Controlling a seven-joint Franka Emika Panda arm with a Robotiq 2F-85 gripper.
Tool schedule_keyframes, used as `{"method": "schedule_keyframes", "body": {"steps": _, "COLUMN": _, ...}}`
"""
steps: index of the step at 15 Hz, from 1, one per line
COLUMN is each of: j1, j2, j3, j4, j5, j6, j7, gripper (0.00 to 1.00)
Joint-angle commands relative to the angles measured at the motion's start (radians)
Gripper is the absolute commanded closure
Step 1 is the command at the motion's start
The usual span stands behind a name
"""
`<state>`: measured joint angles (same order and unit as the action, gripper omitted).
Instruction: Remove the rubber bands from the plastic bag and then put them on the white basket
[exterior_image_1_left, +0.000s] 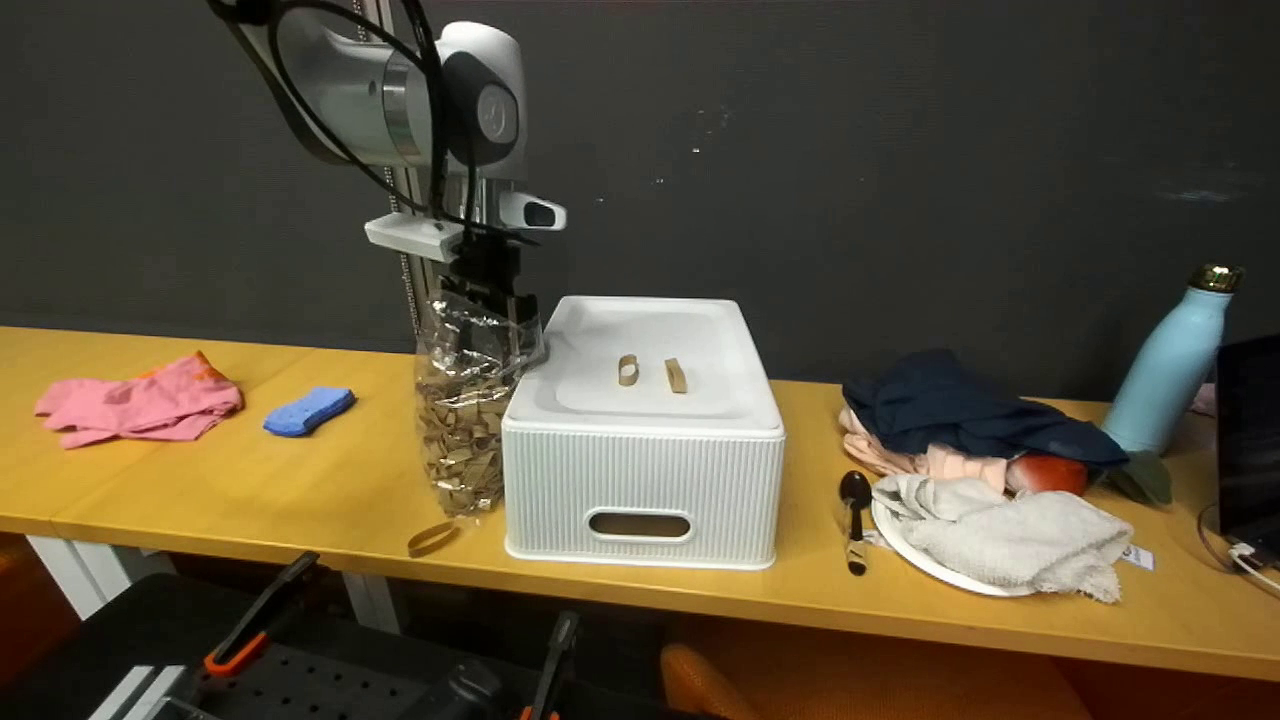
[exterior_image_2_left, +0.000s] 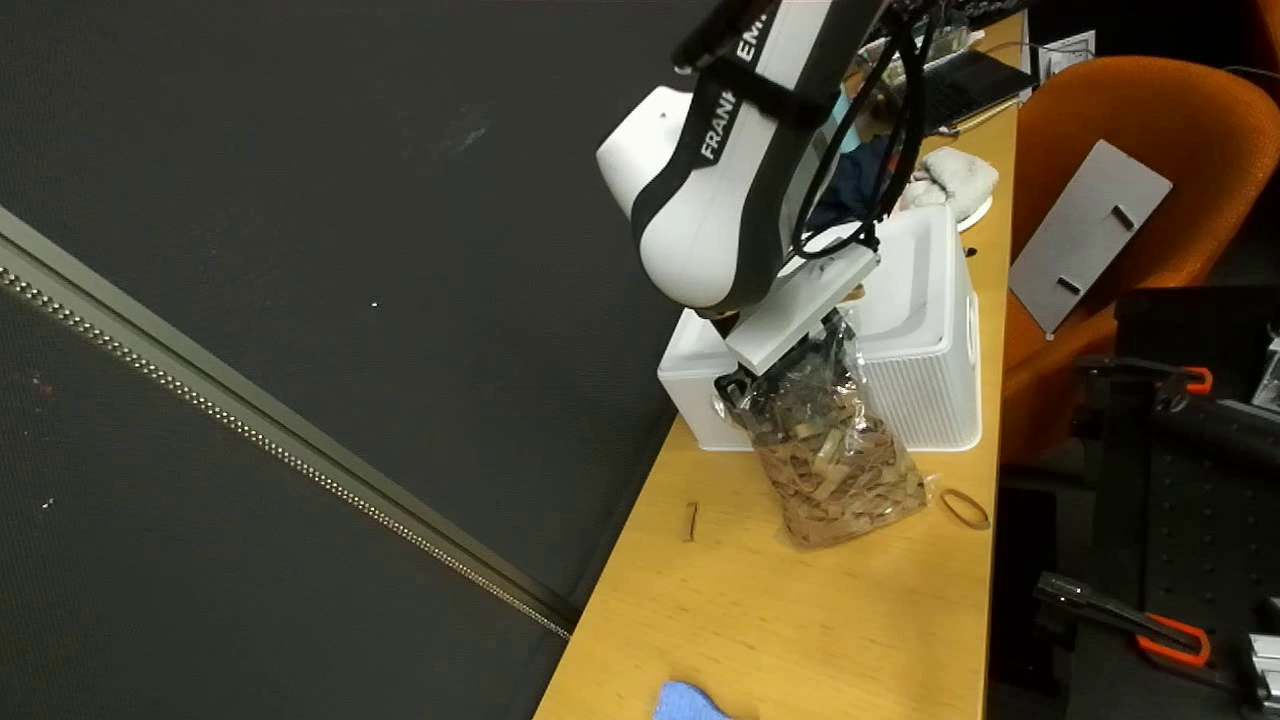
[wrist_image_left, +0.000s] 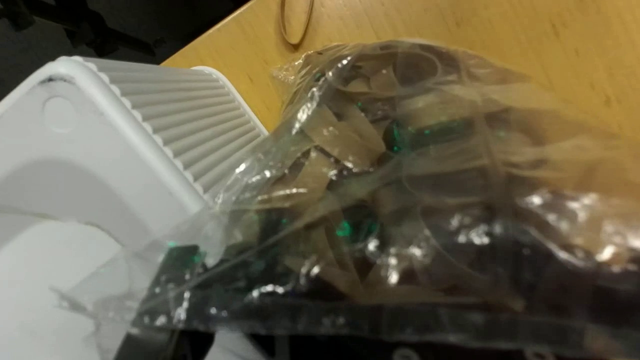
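The white basket (exterior_image_1_left: 640, 490) stands with a flat closed face up and its oval slot toward the table's front. Two tan rubber bands (exterior_image_1_left: 628, 370) lie on top of it. The clear plastic bag (exterior_image_1_left: 462, 420) stands right beside it, with a mass of tan bands showing inside; it fills much of the wrist view (wrist_image_left: 400, 165). My gripper (exterior_image_2_left: 795, 395) points down in the top of the bag, its fingers apart, seen through the plastic. In the wrist view the left finger shows; the right one is hidden. I cannot tell whether a band touches the fingers.
One loose band (exterior_image_1_left: 433, 540) lies near the table's front edge by the bag. A thin one (exterior_image_2_left: 691, 521) lies toward the wall. A blue sponge (exterior_image_1_left: 309, 411) and pink cloth (exterior_image_1_left: 150, 400) are on the left. A spoon (exterior_image_1_left: 856, 520), plate, cloths and bottle (exterior_image_1_left: 1165, 370) are on the right.
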<state>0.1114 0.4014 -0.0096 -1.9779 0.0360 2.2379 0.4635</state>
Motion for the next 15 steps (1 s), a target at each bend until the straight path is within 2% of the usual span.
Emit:
{"method": "schedule_keyframes", "body": {"steps": 1, "j1": -0.009, "j2": 0.029, "j3": -0.002, "j4": 0.029, "j5": 0.025, "j6": 0.017, "j7": -0.019, "gripper": 0.00}}
{"method": "schedule_keyframes", "body": {"steps": 2, "j1": -0.010, "j2": 0.031, "j3": -0.003, "j4": 0.032, "j5": 0.027, "j6": 0.016, "j7": -0.021, "gripper": 0.15}}
{"method": "schedule_keyframes", "body": {"steps": 3, "j1": -0.010, "j2": 0.034, "j3": -0.003, "j4": 0.035, "j5": 0.028, "j6": 0.017, "j7": -0.022, "gripper": 0.26}}
{"method": "schedule_keyframes", "body": {"steps": 12, "j1": -0.013, "j2": 0.011, "j3": 0.002, "j4": 0.049, "j5": 0.059, "j6": 0.012, "j7": -0.037, "gripper": 0.95}}
{"method": "schedule_keyframes", "body": {"steps": 13, "j1": -0.012, "j2": 0.005, "j3": 0.001, "j4": 0.052, "j5": 0.058, "j6": 0.008, "j7": -0.035, "gripper": 0.99}}
{"method": "schedule_keyframes", "body": {"steps": 15, "j1": -0.011, "j2": -0.008, "j3": 0.001, "j4": 0.058, "j5": 0.057, "j6": 0.003, "j7": -0.034, "gripper": 1.00}}
